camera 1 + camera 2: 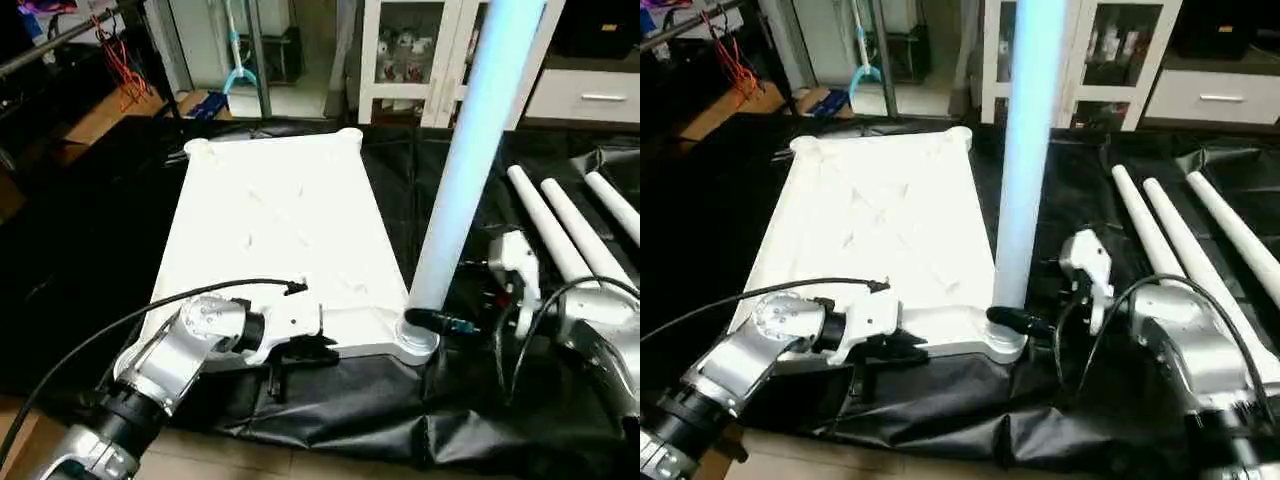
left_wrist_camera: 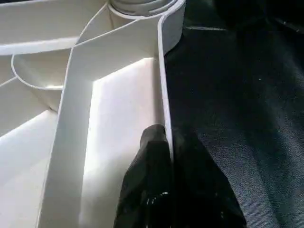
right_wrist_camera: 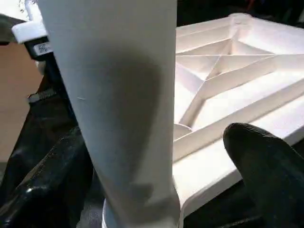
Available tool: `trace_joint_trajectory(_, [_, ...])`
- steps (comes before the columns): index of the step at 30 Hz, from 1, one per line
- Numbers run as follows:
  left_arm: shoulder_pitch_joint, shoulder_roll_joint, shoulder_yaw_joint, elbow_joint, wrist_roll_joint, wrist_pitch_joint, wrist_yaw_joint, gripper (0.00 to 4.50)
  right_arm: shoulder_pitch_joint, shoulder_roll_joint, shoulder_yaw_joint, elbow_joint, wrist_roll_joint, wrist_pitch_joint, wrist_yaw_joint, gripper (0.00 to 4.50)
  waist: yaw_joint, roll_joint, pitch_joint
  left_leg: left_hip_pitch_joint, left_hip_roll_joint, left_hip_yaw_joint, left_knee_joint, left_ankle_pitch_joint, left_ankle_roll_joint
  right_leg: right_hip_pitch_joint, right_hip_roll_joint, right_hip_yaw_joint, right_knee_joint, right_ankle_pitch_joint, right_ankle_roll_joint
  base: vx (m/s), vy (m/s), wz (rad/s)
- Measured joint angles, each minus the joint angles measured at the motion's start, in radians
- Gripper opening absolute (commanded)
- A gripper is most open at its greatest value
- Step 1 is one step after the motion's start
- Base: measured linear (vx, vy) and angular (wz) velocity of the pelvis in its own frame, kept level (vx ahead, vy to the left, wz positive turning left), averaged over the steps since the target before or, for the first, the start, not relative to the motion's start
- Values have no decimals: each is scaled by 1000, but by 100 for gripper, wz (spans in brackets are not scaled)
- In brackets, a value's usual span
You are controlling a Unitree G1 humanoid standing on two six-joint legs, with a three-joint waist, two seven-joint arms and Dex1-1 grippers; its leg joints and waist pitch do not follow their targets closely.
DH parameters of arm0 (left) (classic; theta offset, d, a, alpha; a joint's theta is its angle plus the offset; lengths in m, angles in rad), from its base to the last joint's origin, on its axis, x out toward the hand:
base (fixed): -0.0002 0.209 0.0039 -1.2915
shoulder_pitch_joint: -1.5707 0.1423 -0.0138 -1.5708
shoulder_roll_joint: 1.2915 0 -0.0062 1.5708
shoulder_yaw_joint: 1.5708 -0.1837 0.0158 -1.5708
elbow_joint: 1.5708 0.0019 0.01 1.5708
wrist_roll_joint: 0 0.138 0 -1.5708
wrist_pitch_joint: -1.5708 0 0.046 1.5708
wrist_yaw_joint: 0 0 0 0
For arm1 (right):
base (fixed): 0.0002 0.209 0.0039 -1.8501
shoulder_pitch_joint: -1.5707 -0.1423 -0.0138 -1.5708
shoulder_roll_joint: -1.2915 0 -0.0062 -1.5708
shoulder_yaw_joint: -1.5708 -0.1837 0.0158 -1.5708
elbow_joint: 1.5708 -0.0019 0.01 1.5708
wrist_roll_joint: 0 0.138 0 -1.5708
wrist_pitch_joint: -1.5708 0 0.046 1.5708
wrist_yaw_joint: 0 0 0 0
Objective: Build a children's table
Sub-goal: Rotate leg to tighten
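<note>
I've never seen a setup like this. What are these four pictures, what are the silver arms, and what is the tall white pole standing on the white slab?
The two wide pictures come from a camera pair on a humanoid robot's head, looking down over its silver forearms. The two close-ups come from cameras on its wrists.

The white slab is a children's table top lying upside down on a black sheet, its ribbed underside facing up. The pole is a table leg standing upright in the near corner socket on the robot's right. Three spare legs lie on the sheet further right.

The left gripper has its jaws closed on the slab's thin near edge, which seems to steady it. The right gripper sits at the foot of the standing leg with its jaws open, one finger on each side, not squeezing it.
</note>
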Motion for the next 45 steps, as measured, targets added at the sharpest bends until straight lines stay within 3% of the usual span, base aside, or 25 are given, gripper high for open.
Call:
trace_joint_trajectory(2, [-1, -4, 2, 1, -1, 4, -9, 0, -13, -7, 14, 22, -8, 0, 42, 411, 1, 0, 0, 0, 0, 0, 0, 0, 0, 0, 0, 0, 0, 0, 0, 0, 0, 0])
trace_joint_trajectory(9, [-2, -6, 6, 4, -3, 6, -28, 0, -57, -28, 50, 87, -19, -1, 142, 330, 2, 0, 0, 0, 0, 0, 0, 0, 0, 0, 0, 0, 1, 0, 0, 0, 0, 0])
trace_joint_trajectory(19, [-3, -10, 12, 6, -3, 16, -37, 0, -81, -29, 72, 126, -30, -3, 205, 252, 2, 0, 0, 0, 0, 0, 0, 0, 0, 0, 0, 0, 1, 0, 0, 0, 0, 0])
trace_joint_trajectory(24, [-3, -15, 39, 13, 0, 53, -15, 0, -86, 29, 56, 178, -39, -51, 133, 217, -10, -3, 2, 2, 0, 1, 0, 0, 0, 1, 1, 2, 3, 0, -1, 0, 0, 0])
trace_joint_trajectory(30, [-20, -42, 63, 27, 18, 128, 72, 0, -94, 128, 22, 213, -76, -64, -84, 197, -35, -9, 2, 4, 1, 0, 0, -3, -5, 3, 4, 4, 3, 1, -2, 0, 0, 0])
trace_joint_trajectory(32, [-44, -80, 78, 31, 39, 204, 141, 0, -108, 204, -1, 235, -101, -68, -235, 194, -42, -12, 2, 5, 1, -2, -1, -2, -7, 3, 5, 4, 4, 2, -3, 0, 0, 0])
trace_joint_trajectory(34, [-109, -194, 103, 76, 87, 339, 294, 0, -172, 330, -44, 316, -166, -96, -550, 193, -60, -18, 4, 4, 1, -2, -1, 1, -13, -1, 5, 4, 4, 4, -6, 0, 0, 0])
trace_joint_trajectory(37, [-152, -350, 149, 126, 84, 441, 481, 0, -228, 411, -69, 398, -220, -150, -827, 191, -60, -18, 4, 4, -1, -2, -2, 1, -12, -2, 4, 4, 0, 5, -7, 0, 0, 0])
trace_joint_trajectory(40, [-203, -453, 199, 229, 66, 429, 615, 0, -317, 502, -86, 544, -270, -235, -1040, 190, -58, -17, 3, 0, -1, -2, -4, 1, -9, -4, 4, 3, -2, 5, -7, 0, 0, 0])
trace_joint_trajectory(45, [-210, -469, 210, 242, 70, 416, 651, 0, -362, 543, -109, 635, -293, -315, -1115, 189, -57, -17, 4, -4, -1, -2, -6, 1, -1, -5, 4, 1, -5, 4, -7, 0, 0, 0])
